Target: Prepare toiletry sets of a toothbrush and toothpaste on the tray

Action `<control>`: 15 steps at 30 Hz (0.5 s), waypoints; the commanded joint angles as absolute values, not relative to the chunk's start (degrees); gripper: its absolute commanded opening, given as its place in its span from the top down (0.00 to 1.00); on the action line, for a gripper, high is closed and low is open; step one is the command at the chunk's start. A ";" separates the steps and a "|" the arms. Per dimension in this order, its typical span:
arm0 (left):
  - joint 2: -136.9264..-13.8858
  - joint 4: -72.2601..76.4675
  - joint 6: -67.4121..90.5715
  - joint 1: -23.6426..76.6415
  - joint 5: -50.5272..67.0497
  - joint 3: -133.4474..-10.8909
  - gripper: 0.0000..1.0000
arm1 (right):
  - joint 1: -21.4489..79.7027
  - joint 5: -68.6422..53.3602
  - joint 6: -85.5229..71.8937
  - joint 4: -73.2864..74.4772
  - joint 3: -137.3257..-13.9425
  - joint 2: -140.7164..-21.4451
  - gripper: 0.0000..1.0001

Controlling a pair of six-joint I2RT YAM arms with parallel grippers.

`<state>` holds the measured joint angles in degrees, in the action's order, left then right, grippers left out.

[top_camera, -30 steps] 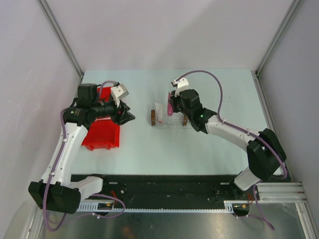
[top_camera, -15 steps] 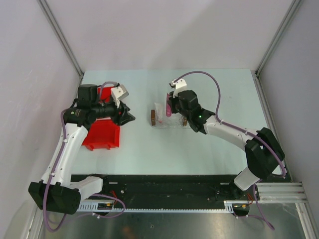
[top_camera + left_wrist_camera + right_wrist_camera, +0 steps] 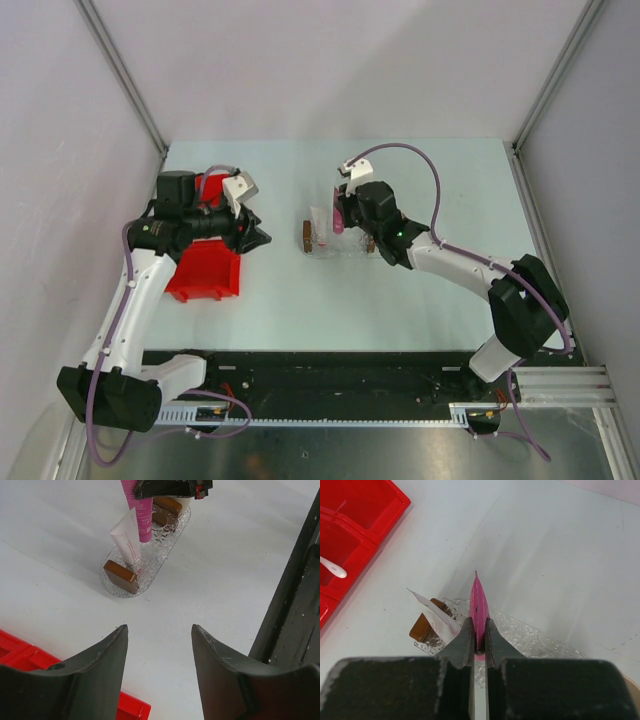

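**Placing the pink toothpaste tube into the tray**

At 9 o'clock in the top view: left tool (image 3: 157,645) with jaws parted and nothing between them, hanging over the 3 o'clock edge of the red bin (image 3: 205,268), pointed toward the tray. In one bin compartment, seen from the right wrist, a white stick-like piece (image 3: 333,569), possibly the toothbrush, too small to say for sure.

Near the middle of the worktop (image 3: 420,290): the clear tray (image 3: 161,556), well apart from the bin, a brown block (image 3: 121,576) at each short end. Already in it, the white tube (image 3: 127,540), leaning tilted at the 9 o'clock end against the block there.

Just to the 3 o'clock side of that: the pink tube (image 3: 479,605), upright, pinched edge-on in the right tool (image 3: 477,641), which is clamped tight on it. Held over the tray's middle; impossible to tell whether its lower end touches the tray floor.

Judged step: setting down the second toothpaste, so toothpaste nearly done and the toothbrush apparently not yet on the tray.

Next move, as a judgement: lower and lay the tube flat beside the white one without knocking it, then part the jaws and lift straight clear. After that, fetch a toothbrush from the bin, a job well suited to the open left tool
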<state>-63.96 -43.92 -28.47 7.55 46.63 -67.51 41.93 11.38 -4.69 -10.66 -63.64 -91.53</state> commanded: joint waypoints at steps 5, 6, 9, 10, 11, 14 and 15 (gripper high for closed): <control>-62.40 -42.98 -28.65 7.47 46.76 -67.06 0.41 | 42.45 12.39 -3.87 -15.91 -63.72 -91.58 1.00; -62.49 -42.98 -28.74 7.56 46.76 -66.97 0.41 | 42.45 12.48 -3.69 -16.00 -63.63 -91.67 1.00; -62.49 -42.89 -28.74 7.56 46.85 -66.89 0.41 | 42.45 12.13 -3.78 -16.35 -63.19 -91.76 1.00; -62.49 -42.89 -28.74 7.56 46.85 -66.80 0.41 | 42.45 12.04 -3.69 -16.52 -63.11 -91.76 1.00; -62.40 -42.89 -28.74 7.56 46.85 -66.71 0.41 | 42.45 12.04 -3.60 -16.61 -63.02 -91.84 1.00; -62.31 -42.89 -28.83 7.47 46.76 -66.53 0.41 | 42.45 11.95 -3.52 -16.79 -62.84 -91.85 1.00; -62.23 -42.89 -28.83 7.56 46.67 -66.45 0.41 | 42.45 12.04 -3.43 -16.79 -62.84 -91.85 1.00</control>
